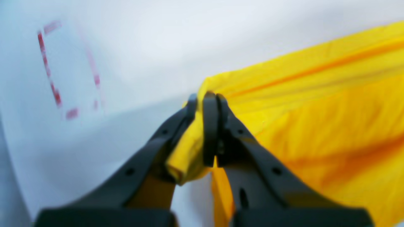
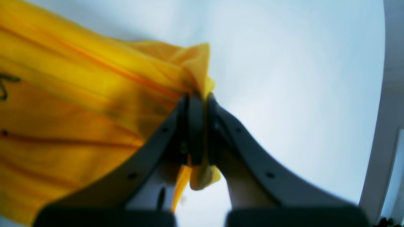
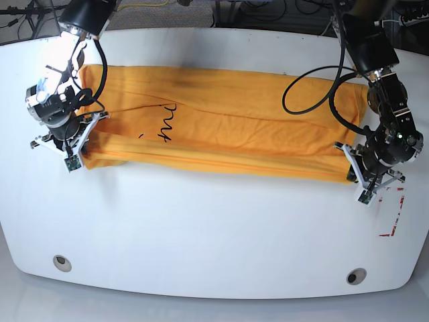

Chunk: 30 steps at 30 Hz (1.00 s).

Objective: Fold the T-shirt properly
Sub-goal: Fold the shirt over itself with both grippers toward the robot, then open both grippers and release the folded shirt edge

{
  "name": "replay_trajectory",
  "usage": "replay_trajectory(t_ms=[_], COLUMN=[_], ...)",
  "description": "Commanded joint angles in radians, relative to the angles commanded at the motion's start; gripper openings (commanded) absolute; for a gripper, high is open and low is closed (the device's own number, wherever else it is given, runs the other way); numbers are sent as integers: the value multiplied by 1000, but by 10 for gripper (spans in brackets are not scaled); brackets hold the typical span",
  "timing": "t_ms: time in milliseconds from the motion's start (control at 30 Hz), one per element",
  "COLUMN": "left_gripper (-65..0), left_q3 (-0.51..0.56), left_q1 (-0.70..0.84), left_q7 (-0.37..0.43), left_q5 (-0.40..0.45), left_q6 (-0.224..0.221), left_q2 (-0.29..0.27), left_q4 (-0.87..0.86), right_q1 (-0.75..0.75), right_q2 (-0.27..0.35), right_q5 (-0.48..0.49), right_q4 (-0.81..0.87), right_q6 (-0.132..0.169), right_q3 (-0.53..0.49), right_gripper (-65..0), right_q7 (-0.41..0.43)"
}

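The mustard-yellow T-shirt [image 3: 221, 127] lies stretched sideways across the white table [image 3: 214, 235], its near edge lifted and folded over; part of the black script [image 3: 163, 124] shows left of centre. My left gripper [image 1: 205, 97] is shut on a bunched corner of the T-shirt [image 1: 315, 126]; in the base view it [image 3: 353, 176] is at the cloth's right end. My right gripper [image 2: 197, 97] is shut on the other corner of the T-shirt [image 2: 79, 110]; in the base view it [image 3: 80, 157] is at the left end. The neck label is hidden.
Red tape marks [image 3: 395, 213] sit on the table near its right edge, just below the left gripper; they also show in the left wrist view [image 1: 50, 69]. Two round holes [image 3: 62, 262] [image 3: 356, 276] lie near the table's front edge. Cables hang from both arms.
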<state>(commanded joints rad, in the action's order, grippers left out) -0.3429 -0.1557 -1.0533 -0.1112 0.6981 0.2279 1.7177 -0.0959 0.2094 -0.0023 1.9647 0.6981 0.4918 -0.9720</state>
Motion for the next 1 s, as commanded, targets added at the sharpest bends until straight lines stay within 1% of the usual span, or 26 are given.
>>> replay_trajectory(t_ms=[133,400,533,600,633,700,733,767,800,833,867,933,1000], left_gripper=[-650,-650,-650,-650,-650,-617,-571,-538,-497,-447,-413,-297,-251], left_q3=[-2,-89,-86,-74,-64,-58,-55,-55,-55,-55,-55,-55,-54], left_q1=[60,144,175,189,195,199,201,201,201,201,203,207,207], left_q7=[0,0,0,0,0,0,0,0,-2,-2,-2,-2,-2], left_q5=[0,3,3,3,3,3,5,5,5,5,5,5,5], left_q6=[0,0,0,0,0,0,0,0,0,0,0,0,0], left_q2=[2,2,15,21,21,21,21,21,21,21,21,21,21], left_q4=[23,25,23,23,21,21,21,21,21,21,21,26,32], right_q1=[-48,-120,-129,-129,-129,-129,-129,-129,-129,-129,-129,-127,-124], right_q2=[-25,-38,-40,-40,-40,-40,-40,-40,-40,-40,-40,-40,-40], right_q5=[0,-2,-3,-5,-5,-6,-6,-6,-6,-6,-5,-2,-2], right_q4=[6,6,6,5,5,5,5,5,5,5,5,8,11], right_q6=[0,0,0,0,0,0,0,0,0,0,0,0,0], right_q3=[5,2,0,0,0,0,-2,-2,-2,-2,-2,-2,-2], right_gripper=[-650,-648,-647,-633,-606,-541,-477,-441,-388,-346,-315,-228,-192], right_q7=[0,0,0,-11,-21,-40,-48,-48,-48,-48,-48,-48,-48])
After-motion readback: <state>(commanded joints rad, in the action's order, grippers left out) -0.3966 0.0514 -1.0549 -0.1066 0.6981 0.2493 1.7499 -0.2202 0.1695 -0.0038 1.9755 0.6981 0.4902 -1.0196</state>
